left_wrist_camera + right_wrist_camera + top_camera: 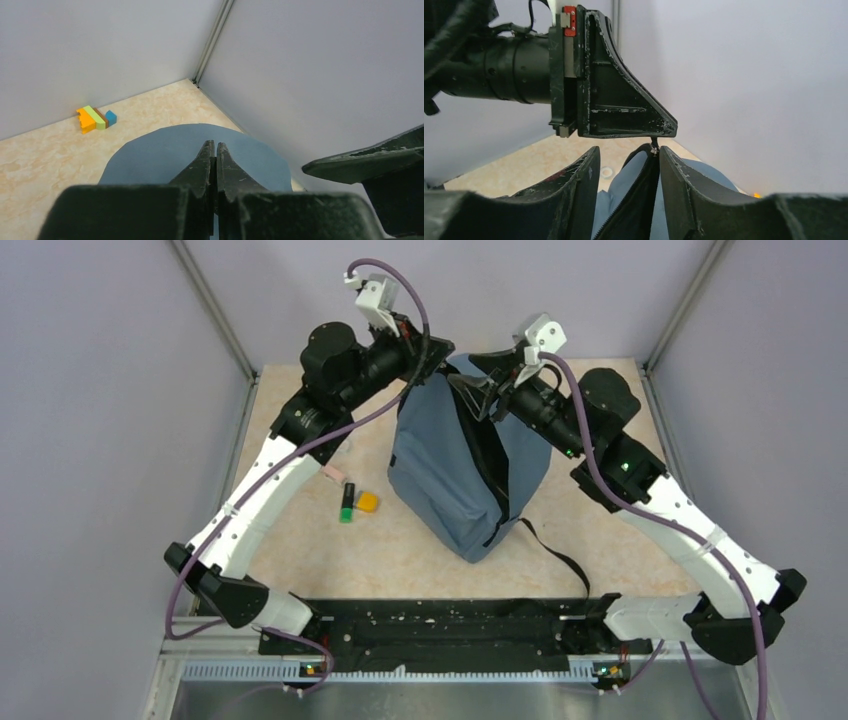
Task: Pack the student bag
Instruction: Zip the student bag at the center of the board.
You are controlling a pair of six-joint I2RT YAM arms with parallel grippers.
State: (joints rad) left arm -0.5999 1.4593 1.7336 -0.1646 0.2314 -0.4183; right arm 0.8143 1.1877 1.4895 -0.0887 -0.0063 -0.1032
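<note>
Bag is standing upright near the middle of the table, top end toward the far wall, between my two wrists. One black strap is trailing off its near side onto the tabletop.

Left gripper: I am keeping no gap here, the jaws are pressing flat together. It is hanging over the bag's top. From the right wrist, its tip is meeting the zip pull. Whether it is actually pinching the pull, I cannot tell.

Right gripper: the jaws are standing apart. They are straddling the bag's black zip edge, which is running up between them. Nothing is being clamped.

Loose items are lying left of the bag and apart from it: a green-and-black marker, an orange block just beside it, and a pink piece by my left arm.

From the left wrist, a small row of coloured blocks is sitting at the foot of a wall, beyond the bag.
</note>
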